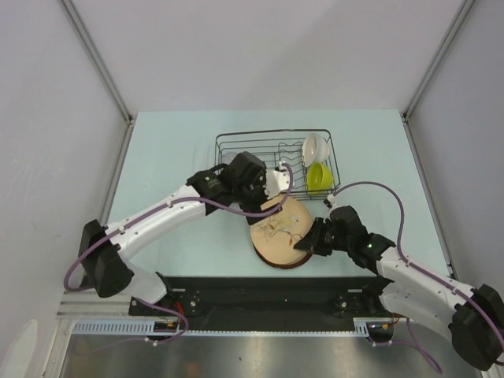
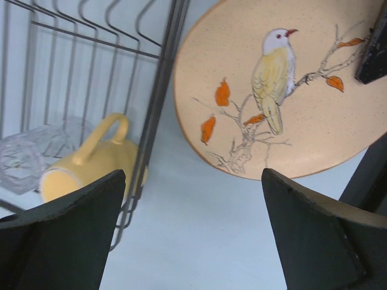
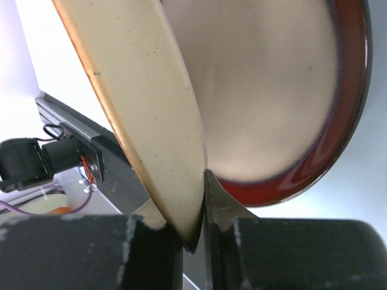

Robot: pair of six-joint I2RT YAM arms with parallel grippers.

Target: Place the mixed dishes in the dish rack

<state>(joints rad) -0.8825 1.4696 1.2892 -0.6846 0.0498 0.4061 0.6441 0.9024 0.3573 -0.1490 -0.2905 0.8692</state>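
Patterned plate [image 1: 279, 227] tilted off dark-rimmed plate [image 3: 290, 90], 6 o'clock of dish rack [image 1: 228, 143]. Right jaws clamped on its 3 o'clock rim; left jaws apart. Likely heavy, slick, brittle: grip rim deep

The black wire dish rack [image 1: 252, 153] sits at the back of the counter. At its right end a small white bowl [image 1: 314, 147] and a lime-green bowl [image 1: 319, 177] stand on edge, one beside the other. Inside its near side a yellow-orange mug [image 2: 91, 166] lies on its side, handle up, with a clear glass [image 2: 30, 154] just beside it. In front of the rack a tan bird-and-leaf plate [image 1: 279, 227] tilts up off a dark-rimmed plate [image 3: 290, 90], its rim pinched in the right end effector [image 3: 202, 208].
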